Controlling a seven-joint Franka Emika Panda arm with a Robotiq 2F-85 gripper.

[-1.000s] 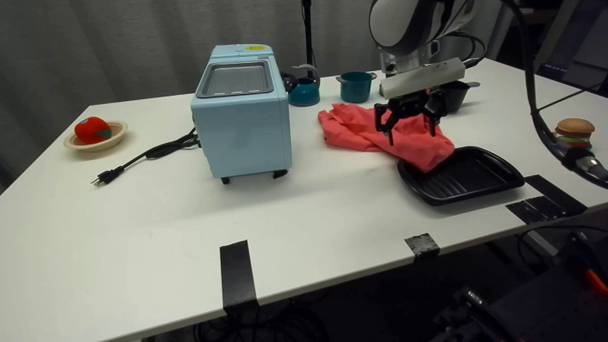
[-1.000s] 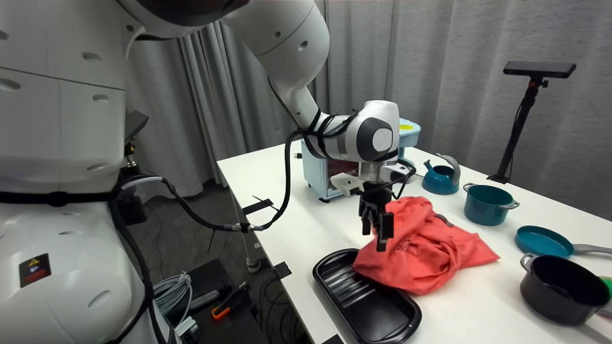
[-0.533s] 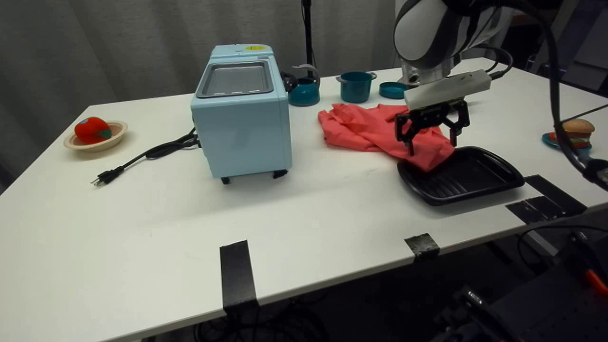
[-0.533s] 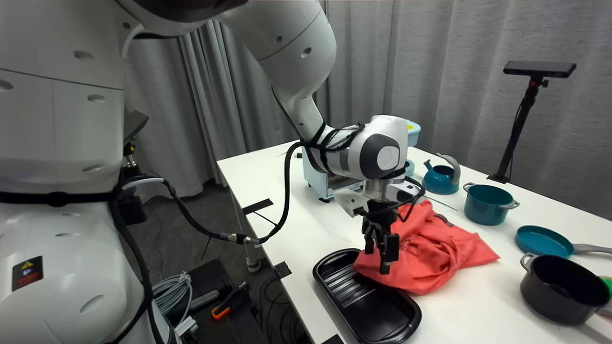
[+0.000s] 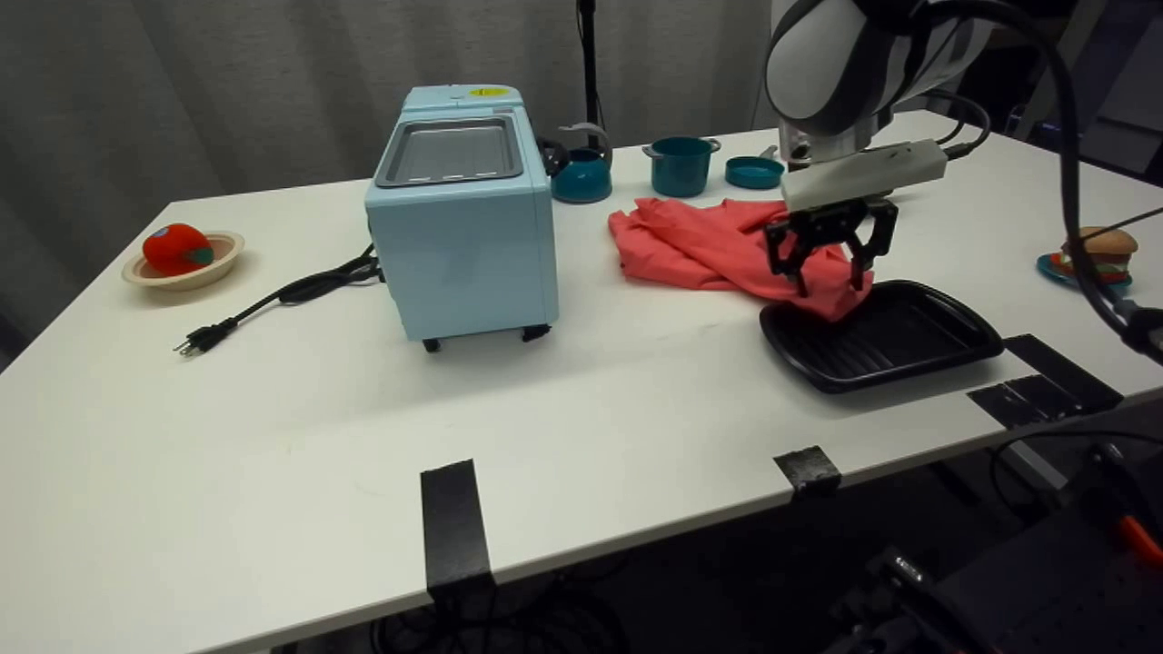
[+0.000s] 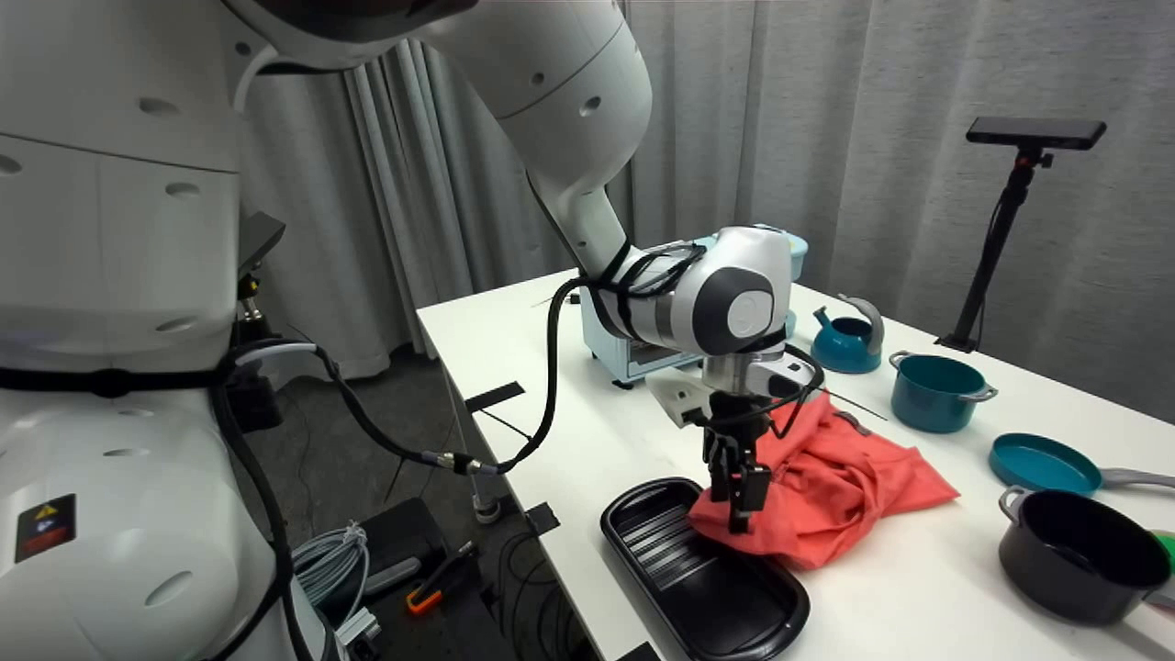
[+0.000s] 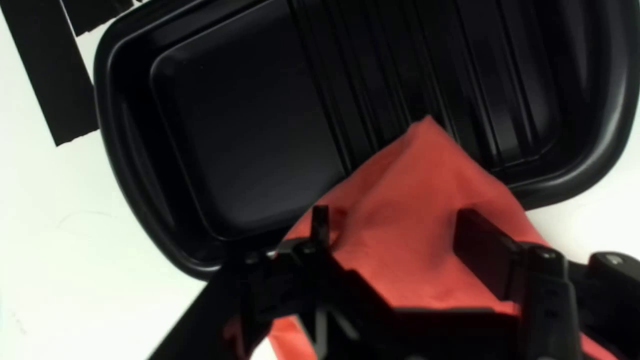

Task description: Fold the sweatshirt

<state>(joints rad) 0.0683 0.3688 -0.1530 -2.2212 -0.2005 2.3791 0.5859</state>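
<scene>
The coral-red sweatshirt [image 5: 690,245] lies rumpled on the white table, also seen in an exterior view [image 6: 854,477]. Its near end hangs over the rim of a black tray [image 5: 918,331]. My gripper [image 5: 829,289] points down with its fingertips at that end of the cloth. In the wrist view the sweatshirt [image 7: 415,200] fills the space between the two fingers of my gripper [image 7: 392,220]. The fingers stand apart, partly open, and the cloth bulges up between them. Whether the tips press into the cloth is hard to tell.
A light-blue box appliance [image 5: 463,254] stands beside the sweatshirt. A teal kettle [image 6: 843,349], a teal pot [image 6: 938,395], a teal pan [image 6: 1042,466] and a black pot [image 6: 1079,560] stand behind it. A toy burger [image 5: 1099,252] lies near the table's edge.
My gripper has moved down onto the sweatshirt's near end, toward the tray. Its fingers have come closer together. The cloth end has bunched and drawn back slightly over the tray.
</scene>
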